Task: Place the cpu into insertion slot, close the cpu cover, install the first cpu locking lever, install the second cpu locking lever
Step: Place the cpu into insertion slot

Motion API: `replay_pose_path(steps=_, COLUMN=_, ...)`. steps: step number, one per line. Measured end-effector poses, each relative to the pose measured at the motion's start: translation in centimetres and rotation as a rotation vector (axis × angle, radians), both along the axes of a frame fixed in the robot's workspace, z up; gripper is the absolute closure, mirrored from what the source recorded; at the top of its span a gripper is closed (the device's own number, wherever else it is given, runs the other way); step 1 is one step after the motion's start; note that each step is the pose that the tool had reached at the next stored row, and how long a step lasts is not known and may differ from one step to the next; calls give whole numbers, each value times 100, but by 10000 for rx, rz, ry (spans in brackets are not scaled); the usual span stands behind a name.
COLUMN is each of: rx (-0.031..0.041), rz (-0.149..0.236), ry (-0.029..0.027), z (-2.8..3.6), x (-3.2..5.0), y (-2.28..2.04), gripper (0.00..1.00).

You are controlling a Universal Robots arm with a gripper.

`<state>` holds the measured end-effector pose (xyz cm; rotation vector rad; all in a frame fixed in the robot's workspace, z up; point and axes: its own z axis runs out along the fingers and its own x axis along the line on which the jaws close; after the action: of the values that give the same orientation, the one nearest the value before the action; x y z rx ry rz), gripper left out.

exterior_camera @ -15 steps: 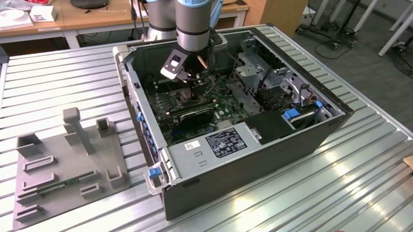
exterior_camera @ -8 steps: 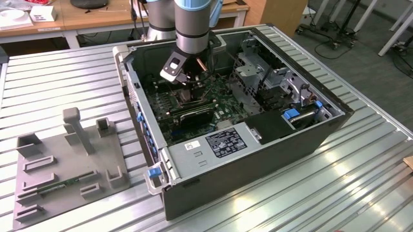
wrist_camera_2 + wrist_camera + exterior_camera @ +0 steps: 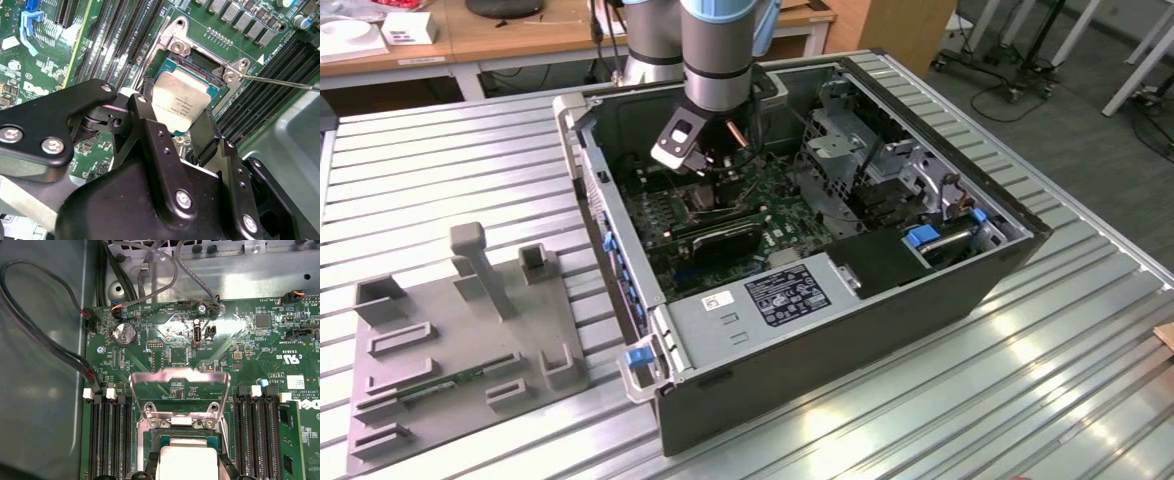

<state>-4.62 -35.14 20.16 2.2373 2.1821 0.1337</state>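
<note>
**CPU clamped in hand at the socket; cover up, lever free**

**Second wrist view.** The hand [image 3: 175, 116] is clamped on the cpu [image 3: 181, 100]. One black finger [image 3: 150, 135] bears on each of two opposite edges, and the pale metal face is bare between them. The cpu is partly over the insertion slot [image 3: 200, 62], with its far edge toward the slot's dark centre. It looks slightly tilted, and I cannot tell whether any part of it touches the slot. A thin locking lever [image 3: 280, 81] runs outward from one corner of the slot and is not hooked down.

**First wrist view.** The cpu cover [image 3: 180, 374] stands raised on its hinge at the far side of the slot, with green board showing through its window. The cpu is on the near side of that hinge, over the slot and between the fingertips. Long black memory slots [image 3: 112, 440] flank the slot on both sides.

**Exterior view.** The arm reaches into the open computer case [image 3: 854, 330], which lies on the slatted metal bench [image 3: 440, 150]. The hand is low over the slot. A grey parts fixture [image 3: 454, 340] lies well apart from the slot, outside the case.

**Handling assessment.** The cpu appears to be light, thin and rigid, with a smooth face that could slip under a loose grip. Its underside and the slot's contacts are likely to be fragile. In my judgement, the present edge grip is the correct hold, and it needs only modest squeeze.
</note>
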Motion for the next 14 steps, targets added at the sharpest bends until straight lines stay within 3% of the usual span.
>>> replay_pose_path(steps=14, rx=5, rz=85, ry=2, z=-22, x=-1, y=16, gripper=46)
